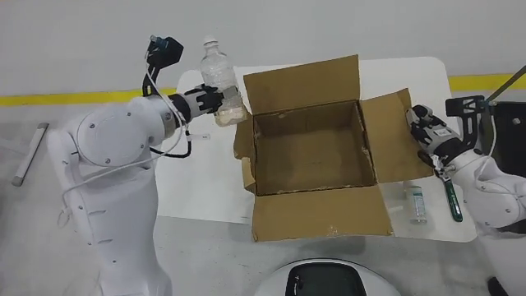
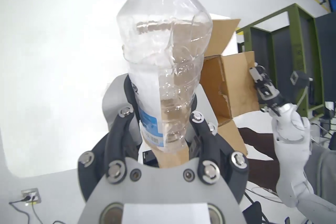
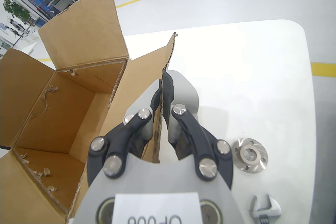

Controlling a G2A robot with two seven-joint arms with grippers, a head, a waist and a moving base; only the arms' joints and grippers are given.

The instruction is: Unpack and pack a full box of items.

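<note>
Left tool (image 2: 161, 114) grasping a clear plastic bottle (image 2: 162, 38) by its lower body, held in the air just beside the open cardboard box (image 1: 320, 214). My right tool (image 3: 162, 107) is clenched on the box's right flap (image 3: 147, 70). A flange (image 3: 249, 155) and wrench (image 3: 265, 208) lie on the table (image 3: 249, 78).

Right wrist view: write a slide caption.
Right claw shut on a flap of the open cardboard box; flange and wrench on the table.
</note>
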